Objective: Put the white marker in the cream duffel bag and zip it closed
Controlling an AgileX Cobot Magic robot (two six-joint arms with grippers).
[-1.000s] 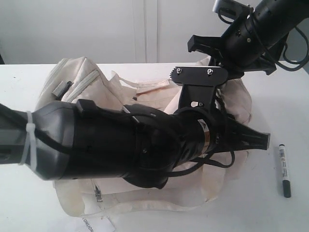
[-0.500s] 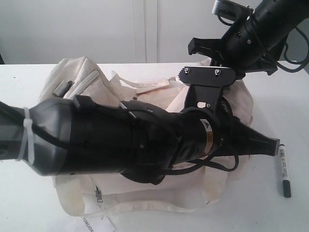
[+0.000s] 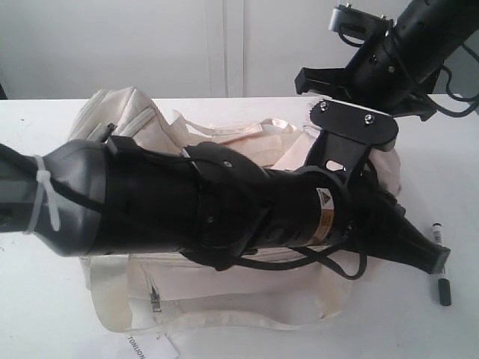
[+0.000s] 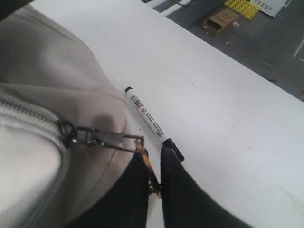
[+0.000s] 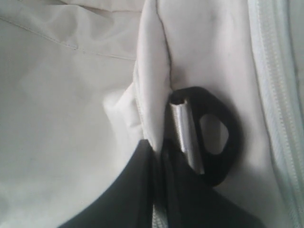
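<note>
The cream duffel bag point(image 3: 127, 131) lies across the white table, largely hidden by my left arm. The white marker point(image 3: 444, 290) lies on the table just right of the bag, partly covered by my left gripper point(image 3: 434, 259). In the left wrist view the marker point(image 4: 147, 116) lies beside the bag point(image 4: 42, 95), and my left gripper point(image 4: 154, 154) is shut on the gold ring zip pull point(image 4: 153, 176), drawn taut from the slider point(image 4: 69, 133). My right gripper point(image 5: 159, 147) is shut on a fold of bag fabric point(image 5: 61, 95) next to a black strap ring point(image 5: 223, 142).
My right arm point(image 3: 389, 60) comes down from the upper right onto the bag's right end. A white paper tag point(image 3: 146, 345) pokes out at the bag's front. Beyond the table edge, on the floor, are a cardboard box point(image 4: 219, 20) and a yellow item point(image 4: 242, 7).
My left arm has turned at the wrist, and its gripper now covers part of the marker. The right arm has barely shifted.
</note>
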